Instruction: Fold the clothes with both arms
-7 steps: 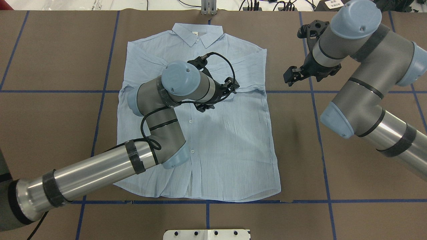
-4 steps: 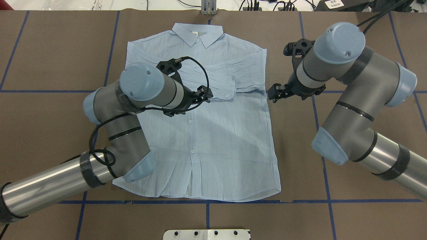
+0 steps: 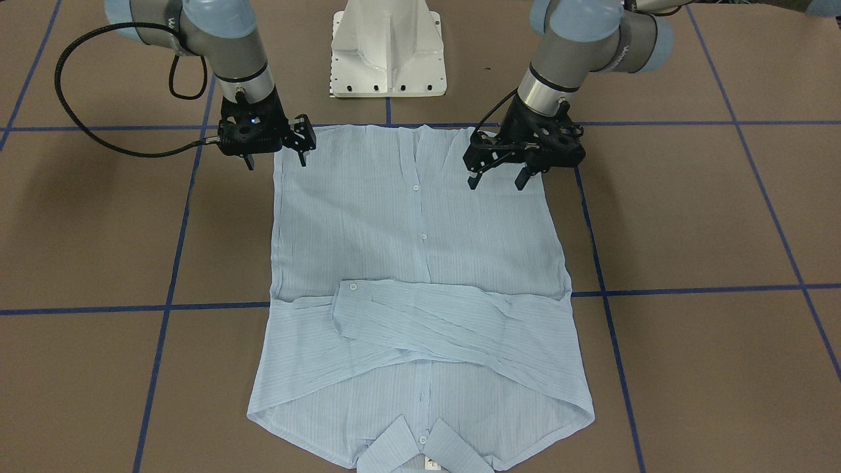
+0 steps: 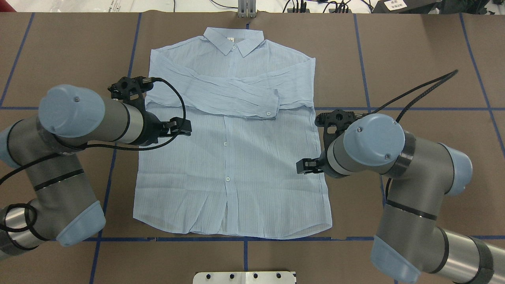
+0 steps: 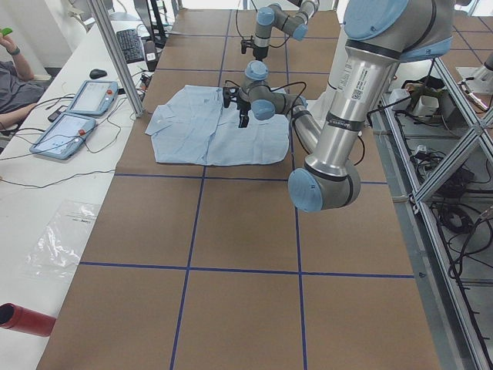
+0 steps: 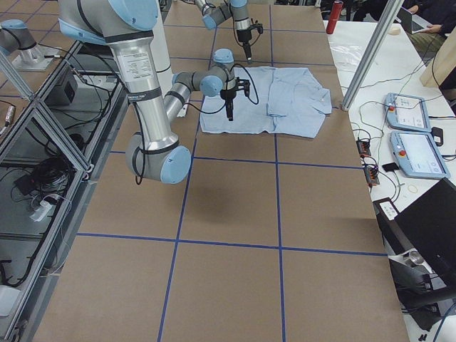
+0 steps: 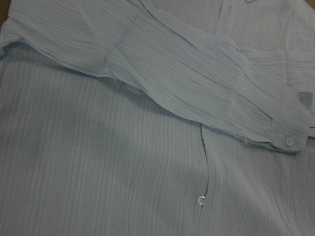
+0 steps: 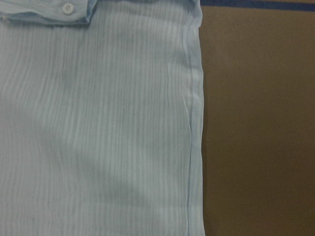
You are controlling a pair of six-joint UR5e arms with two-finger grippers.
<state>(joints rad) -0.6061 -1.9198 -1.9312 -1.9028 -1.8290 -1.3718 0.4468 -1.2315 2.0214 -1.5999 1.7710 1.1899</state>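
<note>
The clothes are one pale blue button-up shirt point(image 4: 236, 169) spread flat on the brown table, collar point(image 4: 233, 39) at the far edge. Both sleeves are folded across its chest, the cuff point(image 4: 270, 103) of the upper one lying near the middle. My left gripper point(image 4: 180, 128) hovers open over the shirt's left side; in the front view this left gripper point(image 3: 497, 179) holds nothing. My right gripper point(image 4: 304, 166) hangs open over the right side seam, and the front view shows the right gripper point(image 3: 277, 161) empty too. The left wrist view shows the folded sleeve point(image 7: 162, 73), the right wrist view the seam point(image 8: 194, 123).
The white pedestal base point(image 3: 387, 52) stands at the near table edge behind the hem. Blue tape lines point(image 4: 118, 130) grid the brown table. A side bench with tablets point(image 5: 85, 104) and a seated person point(image 5: 11, 77) lies past the far edge. Brown table surface point(image 4: 426, 79) flanks the shirt.
Both arms drew back toward the hem. The left gripper left the chest for the shirt's left side. The right gripper came from beside the shoulder down to the right seam.
</note>
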